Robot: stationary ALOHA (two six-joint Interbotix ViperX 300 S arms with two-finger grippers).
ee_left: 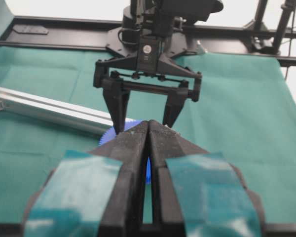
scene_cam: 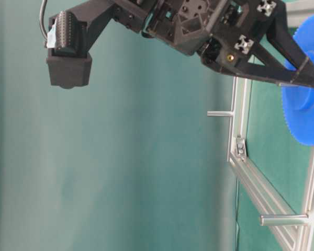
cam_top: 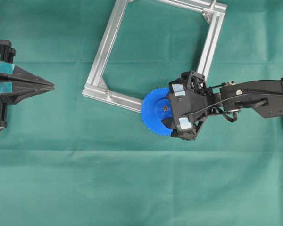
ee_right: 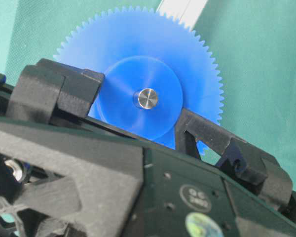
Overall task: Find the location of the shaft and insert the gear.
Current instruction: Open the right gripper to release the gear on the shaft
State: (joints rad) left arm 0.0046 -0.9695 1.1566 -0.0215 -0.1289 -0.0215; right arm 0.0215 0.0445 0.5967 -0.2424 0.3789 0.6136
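Observation:
The blue gear [cam_top: 153, 113] sits on the near rail of the aluminium frame [cam_top: 101, 52]. In the right wrist view the silvery shaft [ee_right: 148, 98] shows through the centre hole of the gear [ee_right: 138, 54], its end about level with the hub. My right gripper [cam_top: 168, 109] reaches over the gear from the right, and its fingers [ee_right: 69, 91] press the hub from both sides. The table-level view shows one finger on the gear [scene_cam: 303, 120]. My left gripper [cam_top: 52, 85] is shut and empty at the far left, well clear of the frame.
The frame lies tilted across the upper middle, with corner brackets [cam_top: 208, 15]. In the table-level view two metal pegs [scene_cam: 220, 113] [scene_cam: 282, 220] stick out of its rails. Green cloth [cam_top: 132, 188] covers the table.

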